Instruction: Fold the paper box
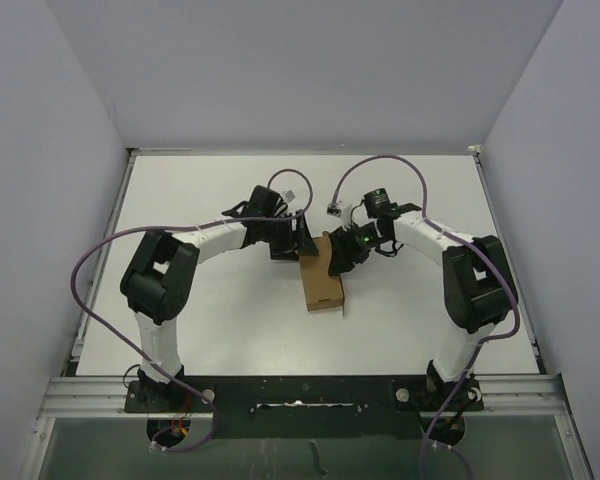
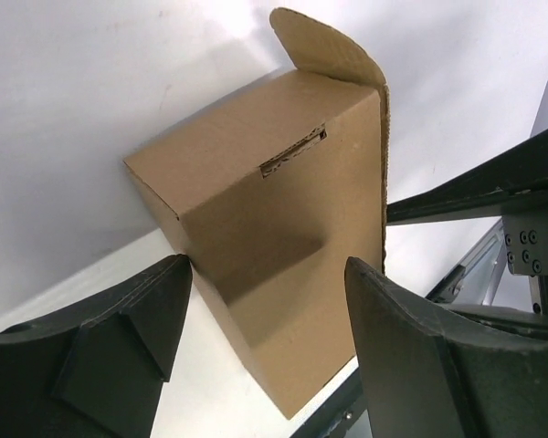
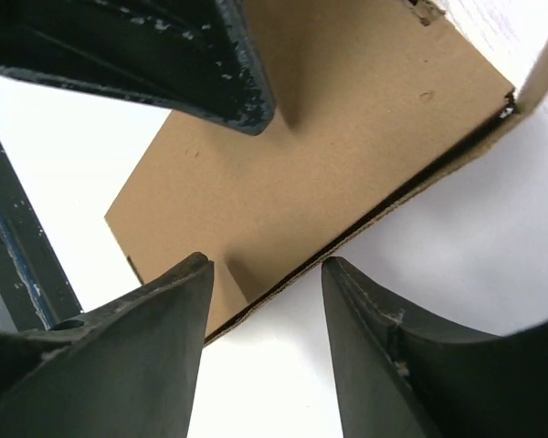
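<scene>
Nearly boxy, matte brown paper box (image 1: 322, 285); left end effector (image 2: 267, 274), right end effector (image 3: 267, 265) spread.

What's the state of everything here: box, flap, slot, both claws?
paper box: formed into a rectangular shape, lying flat on the table.
end flap: open, standing up, not tucked.
slot: empty, no tab in it.
left claw: open, pointed at the box, not clamped.
right claw: open, over the box's long edge.
</scene>
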`<state>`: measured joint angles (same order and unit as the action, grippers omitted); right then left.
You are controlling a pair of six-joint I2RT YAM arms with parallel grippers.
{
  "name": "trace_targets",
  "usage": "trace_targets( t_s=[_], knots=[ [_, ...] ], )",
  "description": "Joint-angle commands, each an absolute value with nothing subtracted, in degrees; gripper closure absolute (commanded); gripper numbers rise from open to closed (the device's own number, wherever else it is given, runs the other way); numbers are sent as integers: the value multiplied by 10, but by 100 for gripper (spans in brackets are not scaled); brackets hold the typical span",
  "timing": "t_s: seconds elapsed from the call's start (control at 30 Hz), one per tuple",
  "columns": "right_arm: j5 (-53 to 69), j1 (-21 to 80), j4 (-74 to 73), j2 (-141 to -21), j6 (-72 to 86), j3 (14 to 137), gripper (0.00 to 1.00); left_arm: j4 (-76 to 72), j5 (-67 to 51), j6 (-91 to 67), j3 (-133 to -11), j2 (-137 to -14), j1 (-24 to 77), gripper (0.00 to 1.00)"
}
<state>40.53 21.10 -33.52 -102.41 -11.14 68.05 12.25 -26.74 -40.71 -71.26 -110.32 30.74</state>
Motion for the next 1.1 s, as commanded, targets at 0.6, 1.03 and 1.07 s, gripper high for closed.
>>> trace_targets(
  t_s=[0.6,1.03,1.07],
  knots=[
    [497,92,-381,-979,-211,696,38,137,-244,-278,-756,-1031,255,20],
    [638,87,-274,-742,-489,510,28,-9,-198,-237,-557,-760,246,2],
    [651,88,-269,-724,-520,494,22,-26,-213,-249,-539,-749,243,2]
  ],
)
